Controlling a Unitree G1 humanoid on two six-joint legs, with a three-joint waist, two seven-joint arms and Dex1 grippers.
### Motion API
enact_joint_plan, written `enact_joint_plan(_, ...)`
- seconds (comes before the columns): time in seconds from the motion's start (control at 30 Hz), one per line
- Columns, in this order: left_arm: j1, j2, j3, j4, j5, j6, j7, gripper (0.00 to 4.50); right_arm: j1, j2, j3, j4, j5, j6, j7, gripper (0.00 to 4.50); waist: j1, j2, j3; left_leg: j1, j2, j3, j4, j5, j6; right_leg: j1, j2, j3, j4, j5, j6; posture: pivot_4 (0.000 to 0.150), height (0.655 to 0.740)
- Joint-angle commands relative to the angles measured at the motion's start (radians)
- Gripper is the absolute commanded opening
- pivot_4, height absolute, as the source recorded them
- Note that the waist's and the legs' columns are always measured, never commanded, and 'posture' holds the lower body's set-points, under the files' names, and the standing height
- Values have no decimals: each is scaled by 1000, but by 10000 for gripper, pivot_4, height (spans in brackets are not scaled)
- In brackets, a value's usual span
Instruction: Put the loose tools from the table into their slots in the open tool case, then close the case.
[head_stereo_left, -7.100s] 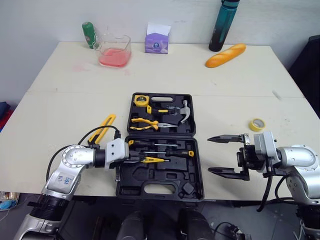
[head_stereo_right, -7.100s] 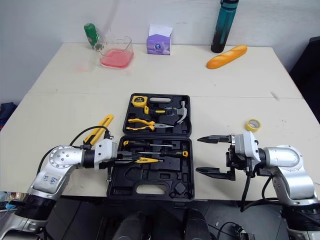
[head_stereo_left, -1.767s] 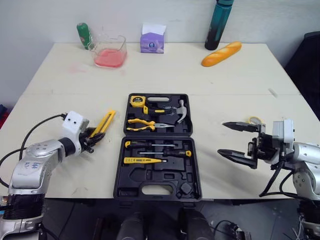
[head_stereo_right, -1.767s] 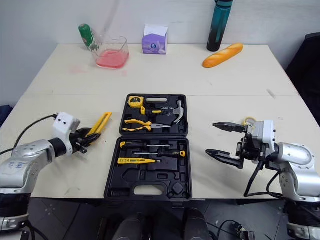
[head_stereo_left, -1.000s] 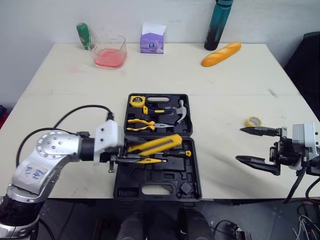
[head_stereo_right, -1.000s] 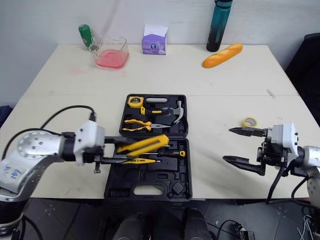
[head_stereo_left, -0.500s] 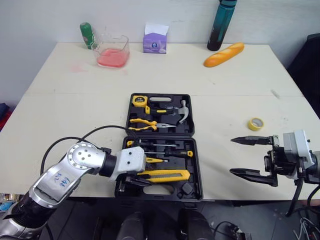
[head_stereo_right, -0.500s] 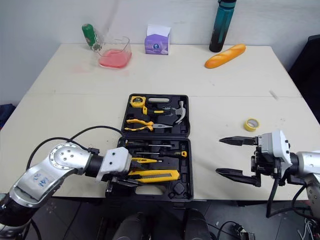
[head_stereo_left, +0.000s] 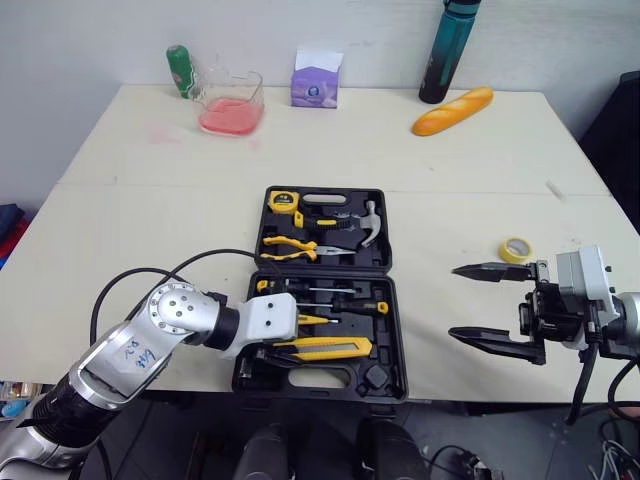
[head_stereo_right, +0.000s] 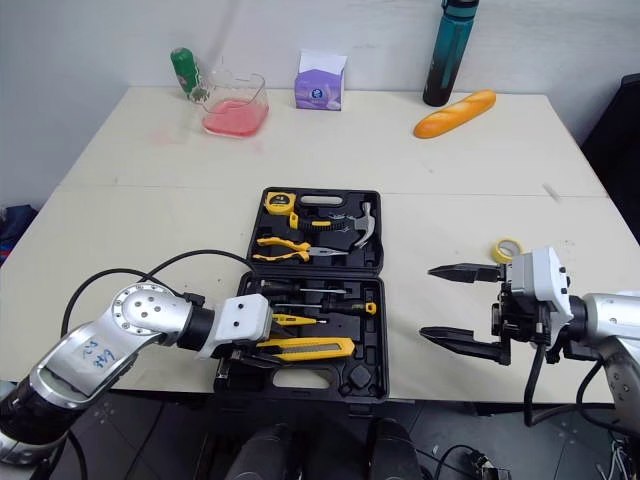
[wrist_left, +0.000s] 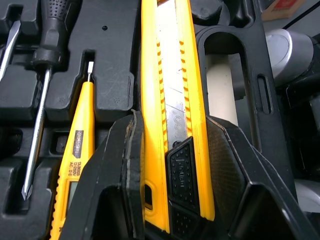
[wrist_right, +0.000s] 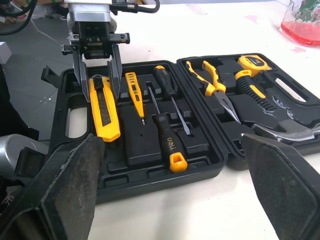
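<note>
Grip on yellow snap-off utility knife inside black plastic tool case

Beside the left gripper a yellow tester pen lies in its slot, with two black-handled screwdrivers beyond it. This gripper is clamped on the knife's rear end; the knife lies along the case's near half. The right gripper hangs wide apart, with a small yellow tape roll just past it. One screwdriver handle reads "deli".

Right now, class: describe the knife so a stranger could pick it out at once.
On the table lies an open black case; look in its near half, by the handle hole. The knife lies there between the fingers of the left gripper: broad, flat, yellow with a silver blade strip, unlike the slim tester beside it.
</note>
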Motion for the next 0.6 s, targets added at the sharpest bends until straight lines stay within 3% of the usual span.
enact_joint_plan(0.03, -19, 9, -40, 11, 51, 14, -8, 13327, -2, 4, -8, -11, 4, -15, -2, 45000, 0, 0, 0, 0, 0, 0, 0, 0, 0, 0, 0, 0, 0, 0, 0, 1500, 7400)
enact_joint_plan(0.43, -79, 26, -87, 22, 92, 67, -41, 13327, 31, 19, -16, 11, -10, -56, 10, 45000, 0, 0, 0, 0, 0, 0, 0, 0, 0, 0, 0, 0, 0, 0, 0, 1500, 7400)
enact_joint_plan(0.5, -81, 21, -85, 23, 83, 44, -55, 23699, 33, 21, -14, 18, -11, -64, 10, 45000, 0, 0, 0, 0, 0, 0, 0, 0, 0, 0, 0, 0, 0, 0, 0, 1500, 7400)
enact_joint_plan(0.6, -84, 8, -66, 24, 62, 33, -63, 35676, 33, 21, -11, 26, -11, -72, 13, 45000, 0, 0, 0, 0, 0, 0, 0, 0, 0, 0, 0, 0, 0, 0, 0, 1500, 7400)
